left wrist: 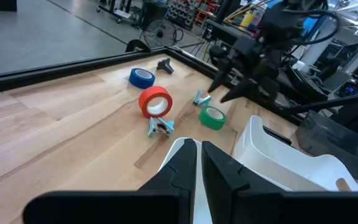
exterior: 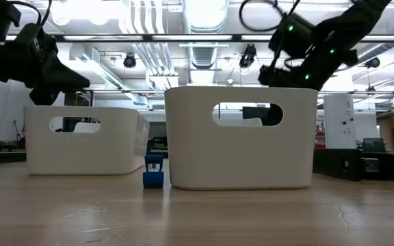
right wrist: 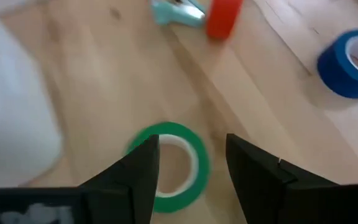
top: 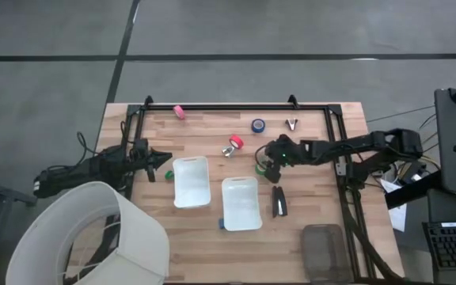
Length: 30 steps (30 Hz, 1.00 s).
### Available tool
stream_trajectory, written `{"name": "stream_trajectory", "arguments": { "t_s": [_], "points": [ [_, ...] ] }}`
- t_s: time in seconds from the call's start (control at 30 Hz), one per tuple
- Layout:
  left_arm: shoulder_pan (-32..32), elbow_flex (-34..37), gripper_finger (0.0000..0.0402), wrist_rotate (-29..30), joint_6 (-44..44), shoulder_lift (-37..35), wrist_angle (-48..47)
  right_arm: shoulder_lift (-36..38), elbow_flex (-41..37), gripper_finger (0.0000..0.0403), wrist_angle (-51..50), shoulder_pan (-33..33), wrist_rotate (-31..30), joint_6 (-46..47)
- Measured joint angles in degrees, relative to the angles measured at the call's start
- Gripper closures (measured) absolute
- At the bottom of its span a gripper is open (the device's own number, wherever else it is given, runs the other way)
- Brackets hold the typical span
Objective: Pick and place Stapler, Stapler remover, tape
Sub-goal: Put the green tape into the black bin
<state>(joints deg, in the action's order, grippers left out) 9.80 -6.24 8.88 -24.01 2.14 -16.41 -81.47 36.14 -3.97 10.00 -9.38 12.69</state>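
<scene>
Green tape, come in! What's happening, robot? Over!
Right gripper open, hovering over green tape lying flat on the table. Left gripper shut, waiting at table's left edge. Red tape nearby, not blocking.

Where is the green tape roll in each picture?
High view: green tape roll near the middle, under the right gripper.
Low view: not visible.
Left wrist view: right of centre.
Right wrist view: bottom centre, between the fingers.
Shared landmark: red tape roll nearby.

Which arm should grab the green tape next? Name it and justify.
Right. Its tool hangs open directly over the green tape, fingers straddling it. The left tool waits shut at the table's left edge, beyond the trays.
</scene>
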Motion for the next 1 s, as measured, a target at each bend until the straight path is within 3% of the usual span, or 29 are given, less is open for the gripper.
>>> {"name": "stream_trajectory", "arguments": {
  "t_s": [0.5,1.0],
  "points": [
    [0.0,0.0,0.0374,0.0,0.02,-0.01,0.01,-9.44,1.4,0.0239,0.33,0.78,-0.25,0.17],
    [0.0,-0.01,0.0374,0.0,0.01,-0.01,-0.01,-8.44,1.25,0.0371,-0.64,0.78,-0.27,-2.45]
  ]
}}
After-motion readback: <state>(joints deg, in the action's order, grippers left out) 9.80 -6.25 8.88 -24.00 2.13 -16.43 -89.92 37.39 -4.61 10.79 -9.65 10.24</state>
